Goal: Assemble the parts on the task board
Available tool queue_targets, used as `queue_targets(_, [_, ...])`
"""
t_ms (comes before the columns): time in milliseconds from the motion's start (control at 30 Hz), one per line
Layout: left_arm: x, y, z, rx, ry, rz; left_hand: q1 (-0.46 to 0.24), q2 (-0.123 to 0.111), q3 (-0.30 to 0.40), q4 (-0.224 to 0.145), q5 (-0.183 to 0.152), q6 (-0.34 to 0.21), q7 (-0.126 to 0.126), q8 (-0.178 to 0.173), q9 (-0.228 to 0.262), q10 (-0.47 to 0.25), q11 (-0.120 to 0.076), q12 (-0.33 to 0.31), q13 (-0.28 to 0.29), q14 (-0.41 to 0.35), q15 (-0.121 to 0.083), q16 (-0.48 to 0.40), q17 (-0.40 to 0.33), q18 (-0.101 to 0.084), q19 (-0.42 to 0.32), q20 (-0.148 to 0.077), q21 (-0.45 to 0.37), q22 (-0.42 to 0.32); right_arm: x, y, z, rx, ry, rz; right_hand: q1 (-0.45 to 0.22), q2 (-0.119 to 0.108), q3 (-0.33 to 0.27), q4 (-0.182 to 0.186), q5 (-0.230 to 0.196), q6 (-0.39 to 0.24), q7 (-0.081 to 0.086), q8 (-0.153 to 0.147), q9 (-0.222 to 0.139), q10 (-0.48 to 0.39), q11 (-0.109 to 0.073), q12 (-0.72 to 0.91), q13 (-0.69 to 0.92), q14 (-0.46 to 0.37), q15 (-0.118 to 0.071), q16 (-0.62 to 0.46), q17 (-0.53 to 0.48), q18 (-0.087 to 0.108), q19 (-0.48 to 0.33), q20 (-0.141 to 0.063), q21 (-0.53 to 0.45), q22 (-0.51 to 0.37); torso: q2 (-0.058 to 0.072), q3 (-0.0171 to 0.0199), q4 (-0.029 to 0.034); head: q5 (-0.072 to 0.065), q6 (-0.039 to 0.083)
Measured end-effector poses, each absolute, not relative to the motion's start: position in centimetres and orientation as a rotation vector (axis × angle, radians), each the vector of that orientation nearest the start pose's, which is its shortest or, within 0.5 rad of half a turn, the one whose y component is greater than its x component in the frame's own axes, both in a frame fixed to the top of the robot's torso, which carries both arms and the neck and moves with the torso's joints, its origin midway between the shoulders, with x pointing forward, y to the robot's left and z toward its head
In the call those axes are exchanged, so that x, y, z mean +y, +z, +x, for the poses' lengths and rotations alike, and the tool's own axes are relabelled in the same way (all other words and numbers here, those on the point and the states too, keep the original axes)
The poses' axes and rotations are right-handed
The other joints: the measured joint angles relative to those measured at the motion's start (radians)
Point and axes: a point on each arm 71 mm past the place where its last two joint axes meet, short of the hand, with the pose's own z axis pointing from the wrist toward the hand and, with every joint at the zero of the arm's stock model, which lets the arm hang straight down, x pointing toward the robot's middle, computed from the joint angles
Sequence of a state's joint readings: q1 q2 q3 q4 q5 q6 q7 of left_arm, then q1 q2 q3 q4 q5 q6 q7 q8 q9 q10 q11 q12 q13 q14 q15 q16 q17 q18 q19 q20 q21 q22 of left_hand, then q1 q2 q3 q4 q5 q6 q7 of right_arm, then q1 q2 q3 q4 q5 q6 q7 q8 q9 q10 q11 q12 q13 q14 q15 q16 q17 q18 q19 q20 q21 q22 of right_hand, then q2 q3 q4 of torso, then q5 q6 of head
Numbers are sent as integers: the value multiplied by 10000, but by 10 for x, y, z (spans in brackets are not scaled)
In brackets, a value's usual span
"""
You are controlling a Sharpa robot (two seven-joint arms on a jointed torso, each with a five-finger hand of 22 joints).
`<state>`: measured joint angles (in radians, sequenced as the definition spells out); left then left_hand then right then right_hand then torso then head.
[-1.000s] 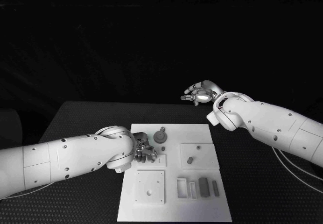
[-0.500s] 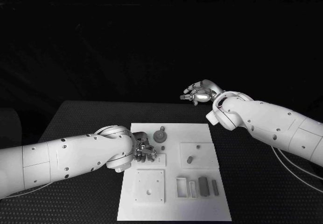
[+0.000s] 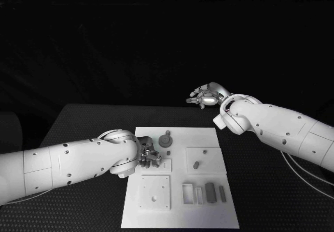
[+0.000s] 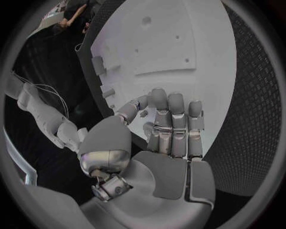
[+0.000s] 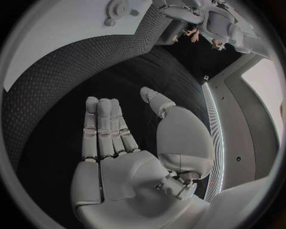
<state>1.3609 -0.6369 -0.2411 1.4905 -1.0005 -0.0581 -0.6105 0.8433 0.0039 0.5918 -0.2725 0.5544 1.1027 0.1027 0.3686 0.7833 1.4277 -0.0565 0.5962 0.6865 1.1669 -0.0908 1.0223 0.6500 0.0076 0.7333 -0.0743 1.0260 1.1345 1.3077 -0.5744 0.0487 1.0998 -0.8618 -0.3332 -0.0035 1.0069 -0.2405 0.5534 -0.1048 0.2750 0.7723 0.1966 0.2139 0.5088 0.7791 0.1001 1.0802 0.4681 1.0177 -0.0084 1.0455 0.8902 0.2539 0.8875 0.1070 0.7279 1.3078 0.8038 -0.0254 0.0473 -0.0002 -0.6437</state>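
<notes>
The white task board [image 3: 181, 212] lies in the middle of the black table. A grey gear [image 3: 166, 140] sits at its far end, and a short peg [image 3: 196, 166] lies on a raised square plate [image 3: 209, 155]. My left hand [image 3: 147, 154] hovers over the board's left side, fingers curled down toward it; in the left wrist view my left hand [image 4: 169, 129] bends over the board [image 4: 178, 38] with a small peg [image 4: 143, 113] beside the thumb. Whether it grips anything is hidden. My right hand [image 3: 207, 98] hangs high over the table's far edge; in the right wrist view my right hand [image 5: 119, 143] is empty, fingers straight.
Near the board's front lie a square plate with a hole [image 3: 155, 192], a pale frame piece [image 3: 187, 193] and two dark bars [image 3: 210, 187]. The right wrist view shows the gear [image 5: 113, 7] on the board [image 5: 59, 28]. Black mat [image 3: 83, 125] surrounds the board.
</notes>
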Motion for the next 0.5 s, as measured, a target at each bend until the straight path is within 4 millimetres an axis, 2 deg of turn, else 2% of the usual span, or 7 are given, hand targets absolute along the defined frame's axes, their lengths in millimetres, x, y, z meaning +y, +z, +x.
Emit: queue_targets(500, [138, -216, 485, 22491, -3569, -1320, 1, 0, -7, 4, -39, 20, 18, -33, 134, 1, 0, 0, -2, -1, 1, 0, -10, 0, -4, -4, 0, 9, -193, -122, 584, 15457, 8903, 4450, 0, 0, 0, 0, 0, -43, 9, 0, 1, -35, 35, 0, -22, 0, 1, 34, -16, -49, 0, 0, 0, -1, 6, 0, -9, 6, -1])
